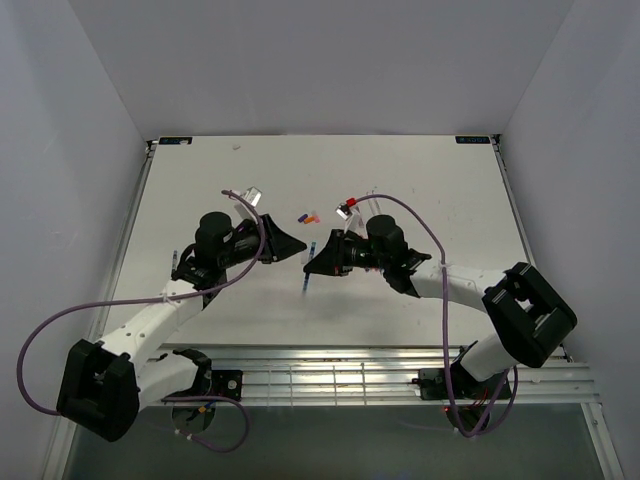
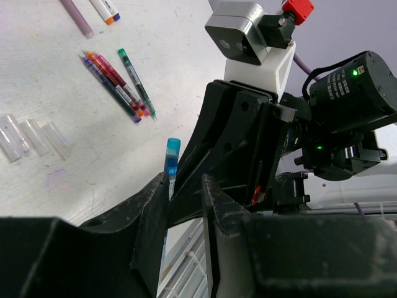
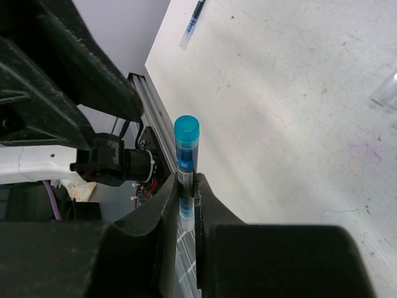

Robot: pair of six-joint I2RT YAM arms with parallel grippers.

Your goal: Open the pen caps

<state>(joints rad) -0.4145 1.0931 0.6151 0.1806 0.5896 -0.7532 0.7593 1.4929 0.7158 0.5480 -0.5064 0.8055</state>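
We find the right claw (image 3: 188, 184) clamped on a pen (image 3: 185, 164) above the table (image 3: 279, 93), its blue cap (image 3: 187, 133) on. The left claw (image 2: 185, 187) stands apart beside the barrel. The barrel print is too small to read.

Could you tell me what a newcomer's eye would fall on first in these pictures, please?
The two grippers meet nose to nose over mid-table: the right gripper is shut on a pen with a bright blue cap, and the left gripper faces it, jaws slightly apart. Farther out a bundle of coloured pens lies on the table, with pale clear caps beside it.
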